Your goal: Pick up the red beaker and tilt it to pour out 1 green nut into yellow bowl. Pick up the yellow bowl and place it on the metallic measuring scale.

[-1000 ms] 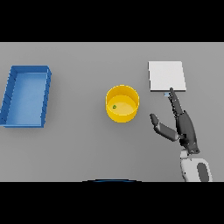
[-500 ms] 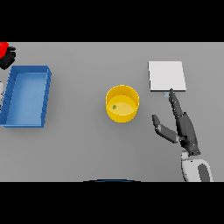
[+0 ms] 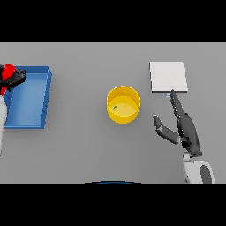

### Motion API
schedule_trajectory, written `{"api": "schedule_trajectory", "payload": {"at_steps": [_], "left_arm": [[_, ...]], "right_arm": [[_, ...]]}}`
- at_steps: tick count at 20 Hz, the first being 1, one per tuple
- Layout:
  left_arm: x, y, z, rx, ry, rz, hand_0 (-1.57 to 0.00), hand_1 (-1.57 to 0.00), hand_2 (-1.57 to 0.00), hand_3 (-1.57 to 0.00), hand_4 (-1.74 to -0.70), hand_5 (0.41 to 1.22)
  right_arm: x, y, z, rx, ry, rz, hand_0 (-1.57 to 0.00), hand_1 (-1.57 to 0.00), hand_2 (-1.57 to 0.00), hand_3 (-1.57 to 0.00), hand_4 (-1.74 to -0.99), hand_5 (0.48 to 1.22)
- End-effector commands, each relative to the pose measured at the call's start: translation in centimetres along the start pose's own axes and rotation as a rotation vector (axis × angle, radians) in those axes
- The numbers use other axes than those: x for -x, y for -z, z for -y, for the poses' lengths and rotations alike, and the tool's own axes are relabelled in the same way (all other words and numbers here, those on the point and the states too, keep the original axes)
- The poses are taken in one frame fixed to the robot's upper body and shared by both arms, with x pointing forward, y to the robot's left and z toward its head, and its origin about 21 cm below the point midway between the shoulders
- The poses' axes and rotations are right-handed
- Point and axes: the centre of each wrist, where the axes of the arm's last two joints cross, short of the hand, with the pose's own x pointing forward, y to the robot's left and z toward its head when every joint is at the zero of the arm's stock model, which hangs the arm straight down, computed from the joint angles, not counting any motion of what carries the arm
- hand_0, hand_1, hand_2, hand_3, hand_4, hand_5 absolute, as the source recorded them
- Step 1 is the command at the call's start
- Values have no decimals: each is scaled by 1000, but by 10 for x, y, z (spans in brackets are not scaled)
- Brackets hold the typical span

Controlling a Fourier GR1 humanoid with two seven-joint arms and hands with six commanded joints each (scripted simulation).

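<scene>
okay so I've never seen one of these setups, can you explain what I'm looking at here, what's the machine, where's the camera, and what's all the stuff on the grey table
This is a humanoid robot seen from its own head, looking down at a grey table. Its right hand hovers above the table with fingers straight, pointing at a flat metallic measuring scale. Its left hand shows at the left edge, curled round a red beaker, above a blue tray. In the middle stands a yellow bowl with a small green nut inside. So one hand holds the beaker; the other holds nothing.
</scene>
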Motion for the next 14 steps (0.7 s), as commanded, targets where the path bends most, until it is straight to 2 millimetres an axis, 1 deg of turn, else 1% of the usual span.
{"api": "schedule_trajectory", "payload": {"at_steps": [1,2,3,4,5,6,7,9,11,13,14], "left_arm": [[-3,-4,-5,37,-3,19,-1175,-1075,-1021,-1055,-1232,737],[-3,-5,-7,91,-20,26,-940,-860,-817,-843,-1126,705],[0,-5,-8,131,-41,29,-751,-687,-653,-675,-1050,683],[-1,-5,-9,149,-6,23,-601,-550,-522,-539,-976,664],[-3,-7,-11,160,35,22,-481,-440,-418,-431,-915,651],[-2,-7,-12,162,66,18,-384,-351,-334,-345,-875,644],[0,-4,-7,166,99,-8,-307,-281,-267,-276,-843,632],[3,-2,-7,152,143,-28,-196,-179,-170,-176,-813,627],[3,-1,-5,139,145,-3,-125,-115,-109,-112,-794,627],[1,-3,-5,121,138,34,-80,-73,-69,-72,-776,631],[-3,-3,-5,116,115,50,-64,-58,-55,-57,-778,633]], "right_arm": [[2,-1,0,2,-12,1,1,1,1,1,-1151,670],[1,-2,-2,0,-8,7,1,1,1,1,-1149,670],[1,-2,-2,4,-5,3,1,1,1,1,-1150,671],[2,-3,-3,3,-4,7,1,1,1,1,-1153,670],[0,2,-3,5,0,-2,1,1,1,1,-1155,670],[0,2,0,11,-7,0,1,1,1,1,-1155,669],[-1,4,-1,9,-14,0,1,1,1,1,-1155,670],[-1,4,-1,11,-36,1,1,1,1,1,-1157,665],[0,1,1,11,-47,7,1,1,1,1,-1157,665],[-2,2,-4,10,-56,-12,1,1,1,1,-1144,644],[-4,5,-2,10,-108,-44,1,1,1,1,-1131,631]]}}
